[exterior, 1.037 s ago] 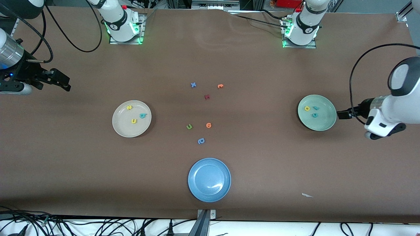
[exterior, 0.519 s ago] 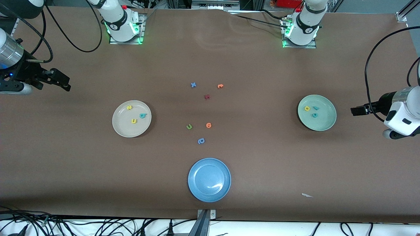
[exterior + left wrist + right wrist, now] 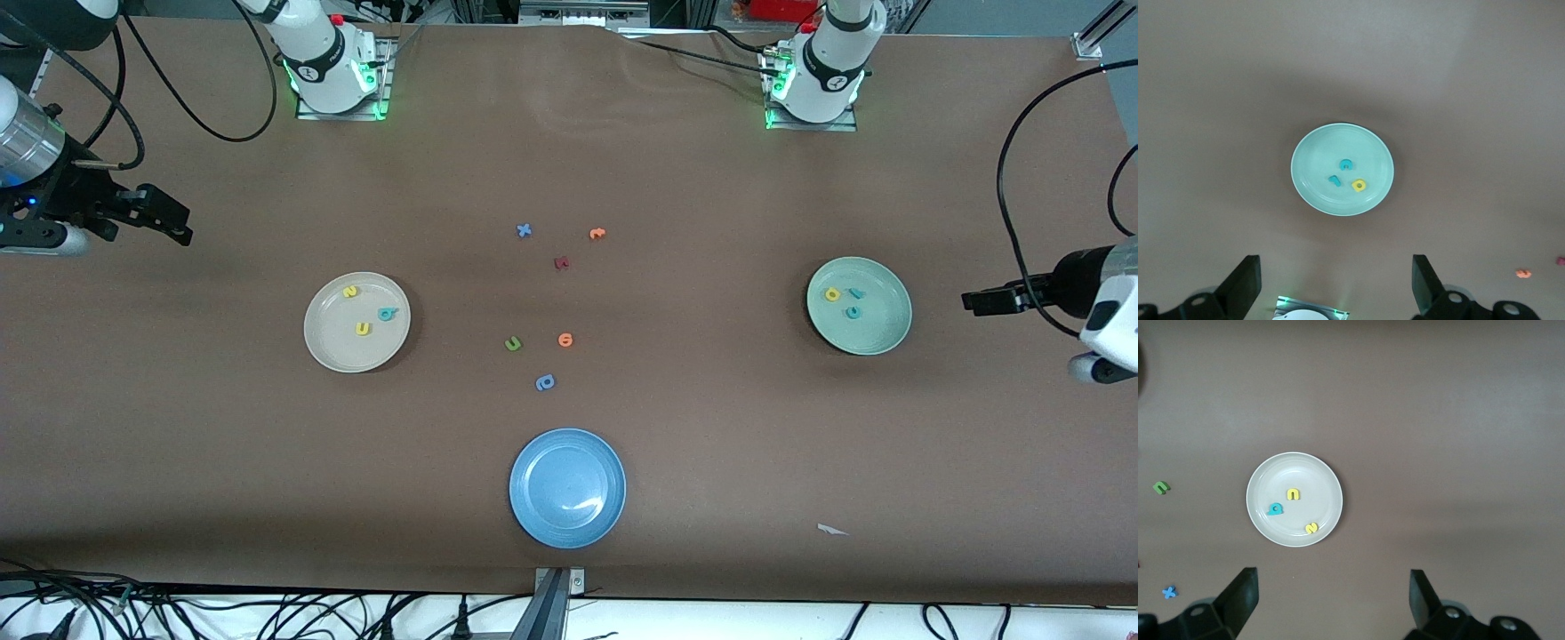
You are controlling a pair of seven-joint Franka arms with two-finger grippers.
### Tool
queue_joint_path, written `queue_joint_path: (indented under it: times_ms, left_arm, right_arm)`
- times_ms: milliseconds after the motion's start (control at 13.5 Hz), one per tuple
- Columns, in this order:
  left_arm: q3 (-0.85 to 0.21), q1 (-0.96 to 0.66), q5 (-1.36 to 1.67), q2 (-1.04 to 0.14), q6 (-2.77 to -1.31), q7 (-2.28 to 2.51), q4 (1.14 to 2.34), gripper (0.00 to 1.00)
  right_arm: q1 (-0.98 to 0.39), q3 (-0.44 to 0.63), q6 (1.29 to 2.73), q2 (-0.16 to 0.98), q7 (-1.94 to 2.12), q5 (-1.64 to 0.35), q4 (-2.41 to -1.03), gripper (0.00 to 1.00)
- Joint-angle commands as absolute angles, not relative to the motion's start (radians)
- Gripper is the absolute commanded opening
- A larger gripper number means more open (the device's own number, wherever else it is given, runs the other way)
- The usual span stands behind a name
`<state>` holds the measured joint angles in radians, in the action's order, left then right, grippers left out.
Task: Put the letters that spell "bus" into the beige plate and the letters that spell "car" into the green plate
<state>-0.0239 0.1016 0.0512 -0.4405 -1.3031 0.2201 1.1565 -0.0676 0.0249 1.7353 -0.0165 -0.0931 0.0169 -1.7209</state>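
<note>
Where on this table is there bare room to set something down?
Free: between the beige plate and the loose letters; between those letters and the green plate; inside the blue plate. Crowded: the loose-letter cluster, just farther from the camera than the blue plate.

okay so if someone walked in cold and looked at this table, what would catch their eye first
Probably the three round plates: the beige plate toward the right arm's end holding three small letters, the green plate toward the left arm's end holding three more, and a blue plate nearest the front camera. Between them, loose colored letters lie scattered mid-table. The left gripper and right gripper hang open high over the table, near its ends.
</note>
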Motion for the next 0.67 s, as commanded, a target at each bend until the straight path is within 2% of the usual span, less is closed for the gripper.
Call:
queue_joint_path:
  times_ms: [0,222,370,593]
  left_arm:
    - [0.012,0.072,0.089,-0.338,-1.433,0.193,1.314,0.99]
    - [-0.011,0.071,0.043,-0.197,-1.685,0.193,1.561,0.99]
    - [-0.061,0.077,-0.07,-0.178,-1.724,0.195,1.601,0.99]
    - [-0.061,0.094,-0.014,-0.179,-1.727,0.187,1.586,0.99]
  right_arm:
    - [-0.067,0.026,1.712,-0.008,-0.08,0.005,-1.697,1.0]
    - [-0.067,0.026,1.709,-0.008,-0.08,0.005,-1.697,1.0]
    - [-0.067,0.026,1.706,-0.008,-0.08,0.005,-1.697,1.0]
    - [-0.067,0.026,1.706,-0.008,-0.08,0.005,-1.697,1.0]
